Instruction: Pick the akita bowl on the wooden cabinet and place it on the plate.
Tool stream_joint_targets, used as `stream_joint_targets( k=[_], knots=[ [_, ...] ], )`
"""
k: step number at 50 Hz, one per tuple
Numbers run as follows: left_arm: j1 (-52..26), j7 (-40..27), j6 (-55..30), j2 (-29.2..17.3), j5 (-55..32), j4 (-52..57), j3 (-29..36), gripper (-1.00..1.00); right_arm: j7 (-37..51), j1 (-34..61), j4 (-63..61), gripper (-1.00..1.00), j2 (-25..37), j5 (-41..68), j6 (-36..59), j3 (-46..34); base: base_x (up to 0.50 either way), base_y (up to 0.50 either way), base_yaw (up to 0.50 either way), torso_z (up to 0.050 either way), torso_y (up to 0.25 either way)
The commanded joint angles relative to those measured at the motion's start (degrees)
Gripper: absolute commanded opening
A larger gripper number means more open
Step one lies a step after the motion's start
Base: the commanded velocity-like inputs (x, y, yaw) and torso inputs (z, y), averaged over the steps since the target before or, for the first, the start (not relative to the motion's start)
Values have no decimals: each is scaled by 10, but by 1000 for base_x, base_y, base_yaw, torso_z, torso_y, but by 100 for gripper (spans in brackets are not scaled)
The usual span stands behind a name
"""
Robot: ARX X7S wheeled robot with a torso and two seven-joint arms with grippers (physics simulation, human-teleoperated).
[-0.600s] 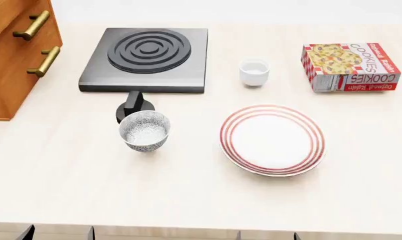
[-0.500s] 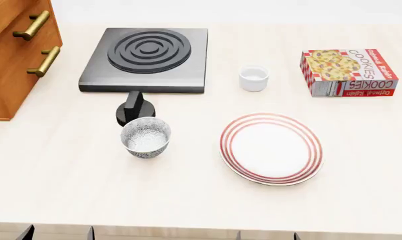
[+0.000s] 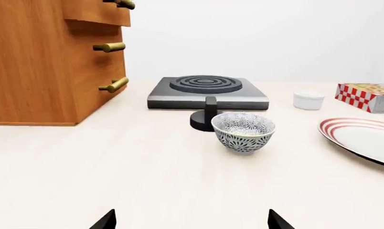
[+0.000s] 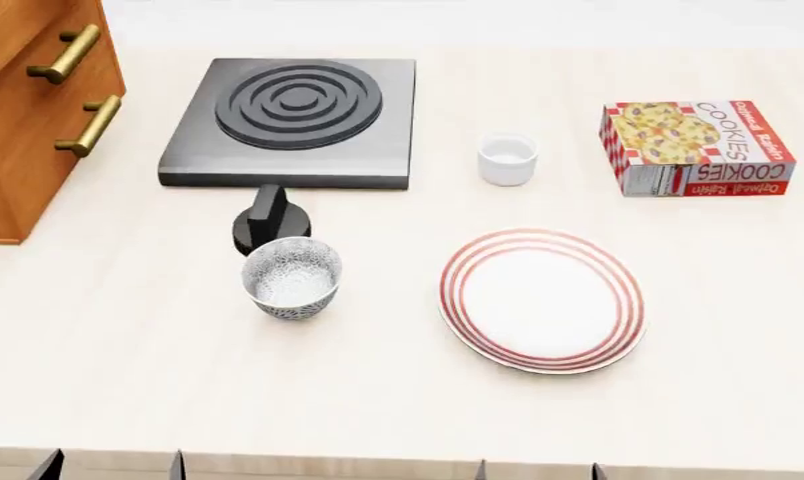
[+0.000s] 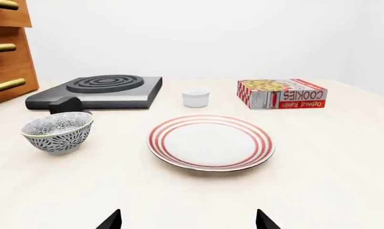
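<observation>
A patterned akita bowl [image 4: 291,277] stands upright on the pale table, just in front of the stove's black knob [image 4: 269,222]; it also shows as the bowl [image 3: 243,131] and the bowl [image 5: 57,131] in the wrist views. The wooden cabinet [image 4: 29,110] is at the far left, with its top out of view. The red-ringed plate [image 4: 541,299] lies to the bowl's right with nothing on it. My left gripper [image 3: 192,222] and right gripper [image 5: 187,220] are open, low over the near table edge, well short of bowl and plate.
A black stove [image 4: 295,120] sits at the back. To its right stands a small white cup [image 4: 508,159], and a cookie box [image 4: 696,146] lies at the far right. Brass handles [image 4: 86,123] stick out from the cabinet's front.
The bowl, plate, cup and cookie box have dropped slightly in the head view and come to rest. The stove has stayed put. Both grippers remain at the near edge.
</observation>
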Motion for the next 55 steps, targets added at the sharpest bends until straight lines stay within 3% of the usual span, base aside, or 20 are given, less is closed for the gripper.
stream_joint_targets(
  k=[1, 39, 48, 55],
  knots=[
    [0, -12, 9, -10, -10, -2, 11, 100, 12, 2, -1, 100, 9, 11, 2, -10, 0, 0, 0, 50, 0],
    [-2, -50, 7, -31, -25, -1, 38, 100, 44, 4, -3, 100, 30, 34, -1, -33, 0, 0, 0, 50, 0],
    [-4, -56, 6, -36, -24, -3, 45, 100, 56, 5, -4, 100, 35, 25, 0, -42, 0, 8, 0, 1, 0],
    [-6, -62, 6, -39, -22, -6, 51, 100, 61, 6, -4, 100, 39, 23, 1, -48, 0, 436, 0, 0, 0]
  ],
)
